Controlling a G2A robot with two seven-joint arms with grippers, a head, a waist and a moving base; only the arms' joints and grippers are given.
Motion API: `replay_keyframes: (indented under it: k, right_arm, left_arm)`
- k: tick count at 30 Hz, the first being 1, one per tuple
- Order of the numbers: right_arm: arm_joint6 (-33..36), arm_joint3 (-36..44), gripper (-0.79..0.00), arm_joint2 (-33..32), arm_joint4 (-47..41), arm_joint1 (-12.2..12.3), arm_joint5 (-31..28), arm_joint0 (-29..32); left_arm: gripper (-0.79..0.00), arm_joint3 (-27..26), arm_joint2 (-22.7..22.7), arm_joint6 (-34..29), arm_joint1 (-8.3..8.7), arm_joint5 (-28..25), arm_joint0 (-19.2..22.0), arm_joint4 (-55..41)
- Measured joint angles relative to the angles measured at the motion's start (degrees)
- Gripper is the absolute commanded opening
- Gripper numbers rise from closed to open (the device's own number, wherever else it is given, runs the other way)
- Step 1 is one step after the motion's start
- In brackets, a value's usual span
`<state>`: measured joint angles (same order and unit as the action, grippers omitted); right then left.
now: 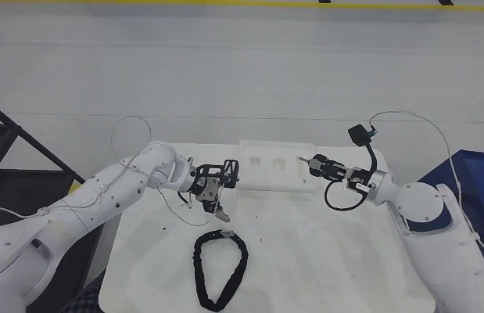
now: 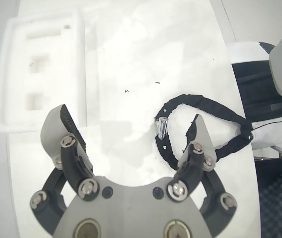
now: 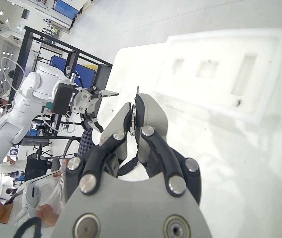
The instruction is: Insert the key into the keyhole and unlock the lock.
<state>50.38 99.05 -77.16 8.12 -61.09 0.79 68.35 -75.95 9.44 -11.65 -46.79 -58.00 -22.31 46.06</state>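
A black fabric-covered chain lock point(image 1: 220, 270) lies in a loop on the white table point(image 1: 320, 258), near its front. Its silver lock cylinder point(image 1: 224, 233) sits at the loop's far end. In the left wrist view the cylinder point(image 2: 162, 127) lies just inside my left gripper's point(image 2: 131, 125) open fingers, nearer one pad, above the table. From the top, the left gripper point(image 1: 216, 190) hovers a little behind the cylinder. My right gripper point(image 3: 132, 111) is shut on the key point(image 3: 133, 115), whose thin blade sticks out past the pads. It hangs at the table's back right point(image 1: 308, 163).
A white foam tray point(image 1: 277, 166) with several rectangular pockets lies at the table's back edge between the two grippers; it is also in the left wrist view point(image 2: 41, 70) and right wrist view point(image 3: 217, 75). A blue bin point(image 1: 468, 168) stands beside the table on the right.
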Motion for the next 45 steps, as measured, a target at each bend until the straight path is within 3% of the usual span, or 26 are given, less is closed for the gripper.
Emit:
replay_keyframes:
  k: [23,27,32,38,42,45]
  right_arm:
    - [0.0,0.0,-0.785,0.0,0.0,0.0,0.0,0.0]
    - [0.0,0.0,-0.785,0.0,0.0,0.0,0.0,0.0]
    - [0.0,0.0,-0.785,0.0,0.0,0.0,0.0,0.0]
    - [0.0,0.0,-0.785,0.0,0.0,0.0,0.0,0.0]
    - [0.0,0.0,-0.785,0.0,0.0,0.0,0.0,0.0]
    - [0.0,0.0,-0.785,0.0,0.0,0.0,0.0,0.0]
  left_arm:
    - [0.0,0.32,0.38,-1.52,-0.12,0.15,-1.79,3.5]
    - [0.0,1.22,1.08,0.51,0.18,2.16,-4.25,6.53]
    - [0.0,4.44,2.97,11.82,1.43,2.24,-8.85,10.49]
    - [0.0,5.69,3.54,31.96,3.3,4.15,-14.37,27.93]
    - [0.0,7.02,2.79,40.38,3.05,7.35,-15.8,38.55]
    - [0.0,8.37,2.54,42.62,2.21,9.26,-16.4,41.94]
